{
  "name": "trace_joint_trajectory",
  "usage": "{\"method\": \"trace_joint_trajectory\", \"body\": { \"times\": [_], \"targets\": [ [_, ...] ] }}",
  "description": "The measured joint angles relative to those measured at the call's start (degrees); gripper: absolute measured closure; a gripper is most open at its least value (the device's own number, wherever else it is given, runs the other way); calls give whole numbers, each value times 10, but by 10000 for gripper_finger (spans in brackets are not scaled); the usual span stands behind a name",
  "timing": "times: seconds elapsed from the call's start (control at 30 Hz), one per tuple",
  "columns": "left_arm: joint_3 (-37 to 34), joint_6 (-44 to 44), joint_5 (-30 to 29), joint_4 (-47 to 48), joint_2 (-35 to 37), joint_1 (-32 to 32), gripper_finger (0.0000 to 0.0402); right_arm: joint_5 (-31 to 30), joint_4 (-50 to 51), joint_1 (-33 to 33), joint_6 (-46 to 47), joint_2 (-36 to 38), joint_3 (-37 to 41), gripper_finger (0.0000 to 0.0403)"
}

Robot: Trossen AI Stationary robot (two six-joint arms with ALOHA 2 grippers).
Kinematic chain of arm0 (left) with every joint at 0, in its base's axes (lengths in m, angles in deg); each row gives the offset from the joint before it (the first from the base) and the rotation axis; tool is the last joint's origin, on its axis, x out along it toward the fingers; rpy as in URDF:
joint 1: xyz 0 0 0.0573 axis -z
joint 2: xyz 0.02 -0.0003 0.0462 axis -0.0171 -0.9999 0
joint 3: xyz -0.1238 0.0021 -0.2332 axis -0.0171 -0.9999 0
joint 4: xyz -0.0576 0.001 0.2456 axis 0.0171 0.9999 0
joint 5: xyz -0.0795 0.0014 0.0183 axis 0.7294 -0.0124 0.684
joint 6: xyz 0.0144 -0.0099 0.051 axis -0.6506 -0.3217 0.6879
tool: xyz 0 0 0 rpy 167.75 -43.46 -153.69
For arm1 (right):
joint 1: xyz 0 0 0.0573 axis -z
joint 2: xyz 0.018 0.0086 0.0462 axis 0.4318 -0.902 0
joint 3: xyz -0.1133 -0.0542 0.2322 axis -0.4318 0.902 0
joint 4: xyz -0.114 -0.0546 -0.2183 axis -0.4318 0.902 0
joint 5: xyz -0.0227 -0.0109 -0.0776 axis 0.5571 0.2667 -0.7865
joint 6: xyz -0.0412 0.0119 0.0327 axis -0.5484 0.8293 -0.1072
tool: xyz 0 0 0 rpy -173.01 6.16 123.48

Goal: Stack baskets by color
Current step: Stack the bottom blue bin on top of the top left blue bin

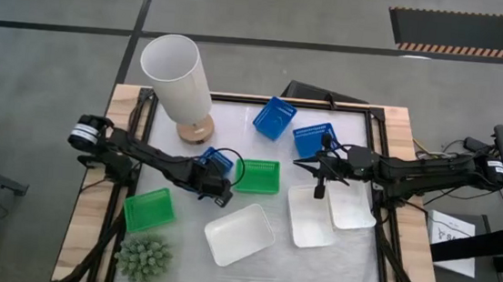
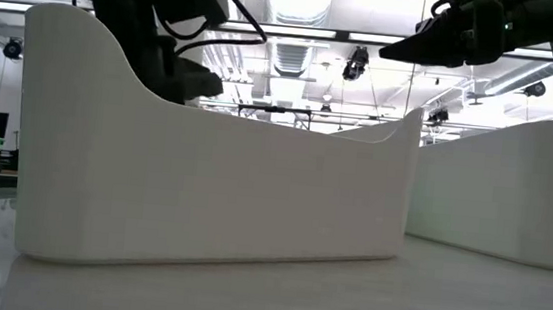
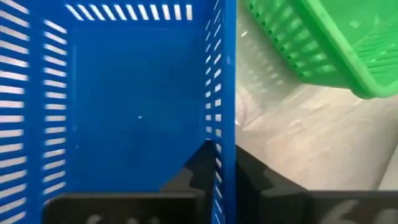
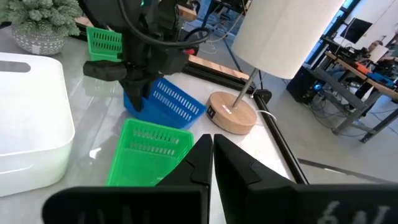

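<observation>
Grey concrete floor surrounds my table, a pale glossy top in a wooden frame. Largest on it is the white cylinder lamp on its round wooden base at the far left. Next come three white baskets: one near the front middle, and two side by side to the right, one touching the other. A small spiky green plant sits at the front left corner.

One green basket lies at the left just behind the plant, and another green basket sits at the centre. Two blue baskets rest toward the back, one tilted and one just right of it. A third blue basket lies just left of the centre green one, and my left claw is clamped on its mesh wall, one finger inside and one outside. My right claw hangs with fingers pressed together, holding nothing, above the white pair's far edge.
</observation>
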Motion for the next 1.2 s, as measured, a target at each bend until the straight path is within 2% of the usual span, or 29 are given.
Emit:
{"method": "trace_joint_trajectory", "body": {
  "times": [0.2, 0.37, 0.43, 0.57, 0.63, 0.7, 0.87, 1.07, 1.2],
  "targets": [
    [37, 10, 4, 78, 32, 6, 401, 0, 3, 0, -1, 0, 0, 394],
    [110, 147, 57, 98, 77, 11, 401, -4, 4, 0, -1, 0, 0, 394],
    [147, 209, 56, 91, 90, 12, 401, -4, 4, 0, -1, 0, 0, 394],
    [212, 322, 4, 53, 105, 10, 401, -4, 5, 0, -1, 0, 0, 394],
    [229, 389, -36, 11, 105, 4, 402, -4, 12, 0, -1, 0, 0, 394],
    [231, 457, -45, -52, 103, -10, 402, -5, 18, 0, -1, 0, 0, 394],
    [223, 543, -28, -168, 69, -69, 402, -4, 35, 0, -7, 13, 0, 394],
    [214, 551, -28, -226, -11, -146, 402, 20, 45, 0, 3, 51, 7, 394],
    [219, 551, -33, -267, -72, -175, 402, 32, 42, 0, 11, 65, 13, 394]
  ]
}}
